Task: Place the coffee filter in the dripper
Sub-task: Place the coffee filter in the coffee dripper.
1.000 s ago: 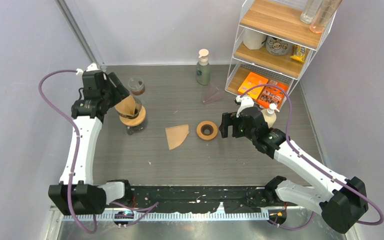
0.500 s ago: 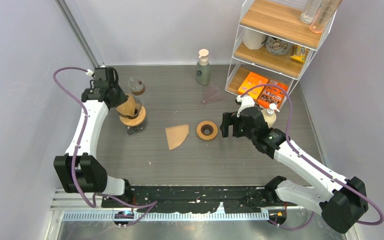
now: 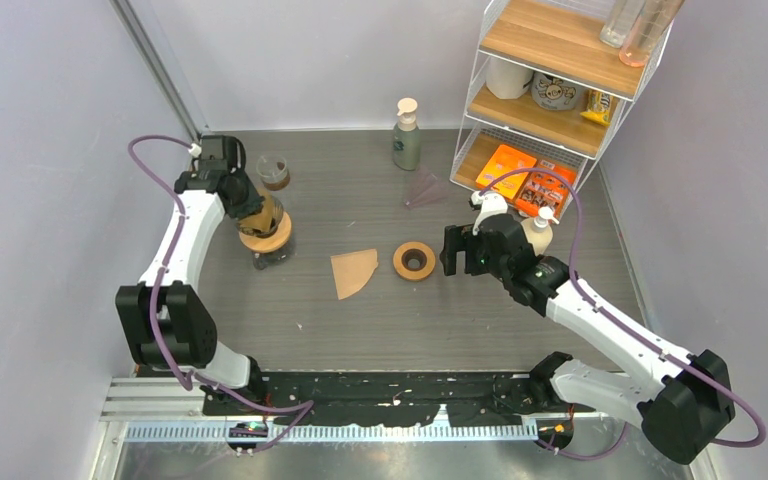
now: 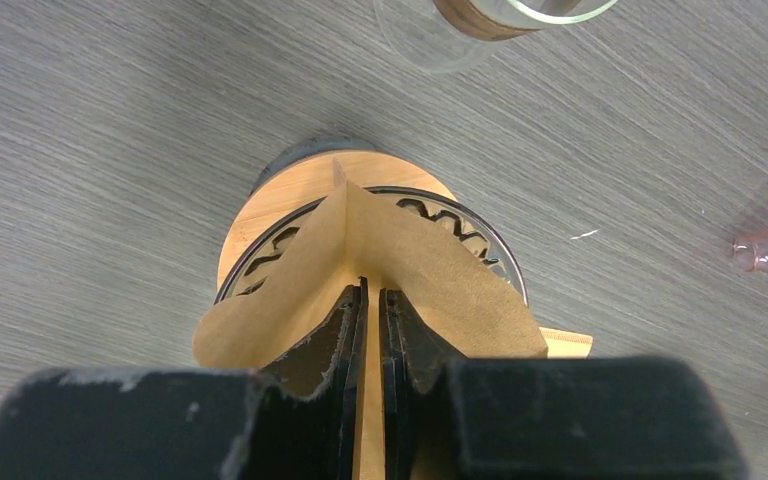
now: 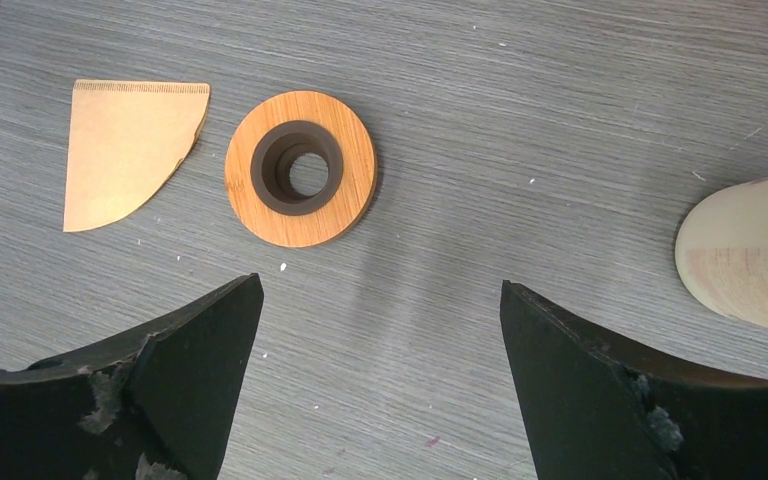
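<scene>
Coffee filter, judged light and easily creased, stands loose in dripper, with left gripper's nearly shut fingers inside its open top.

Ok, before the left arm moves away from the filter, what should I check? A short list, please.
1. Grip: filter let go, left gripper closing inside it: ok.
2. Aim: filter in the dripper mouth: ok.
3. Seating: filter fully down in the dripper: cannot tell, paper hides it.
4. Stand: dripper upright: ok.
5. Room: small glass apart from the dripper: ok.
6. Other arm: right gripper open, away by the wooden ring: ok.
</scene>
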Controlling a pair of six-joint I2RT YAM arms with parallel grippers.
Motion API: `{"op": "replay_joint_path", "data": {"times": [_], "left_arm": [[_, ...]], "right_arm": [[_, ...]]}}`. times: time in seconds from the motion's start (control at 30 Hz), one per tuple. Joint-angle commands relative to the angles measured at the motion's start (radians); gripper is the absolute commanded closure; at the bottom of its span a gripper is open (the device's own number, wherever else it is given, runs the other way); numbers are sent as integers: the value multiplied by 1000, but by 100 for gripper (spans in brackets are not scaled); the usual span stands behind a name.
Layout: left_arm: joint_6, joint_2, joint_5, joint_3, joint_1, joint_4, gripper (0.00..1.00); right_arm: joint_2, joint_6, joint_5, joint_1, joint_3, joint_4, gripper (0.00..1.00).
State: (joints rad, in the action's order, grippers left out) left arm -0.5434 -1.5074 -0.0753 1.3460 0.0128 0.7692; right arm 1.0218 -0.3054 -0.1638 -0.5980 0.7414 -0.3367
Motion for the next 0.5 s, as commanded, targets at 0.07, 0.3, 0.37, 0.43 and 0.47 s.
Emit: {"op": "replay_joint_path", "data": {"times": [0.07, 0.3, 0.37, 0.43, 0.47], "left_arm": [[16, -21, -2, 24, -3, 21, 85], [14, -38, -18, 24, -4, 22, 86], [11, -47, -44, 31, -4, 34, 87], [9, -56, -66, 38, -30, 45, 88], [9, -59, -72, 42, -35, 51, 89]], "right_arm": [[6, 7, -23, 3, 7, 13, 4], [15, 6, -24, 3, 9, 13, 5], [16, 5, -25, 3, 10, 13, 5], [17, 5, -28, 3, 10, 12, 4], [18, 5, -29, 3, 10, 13, 5]]}}
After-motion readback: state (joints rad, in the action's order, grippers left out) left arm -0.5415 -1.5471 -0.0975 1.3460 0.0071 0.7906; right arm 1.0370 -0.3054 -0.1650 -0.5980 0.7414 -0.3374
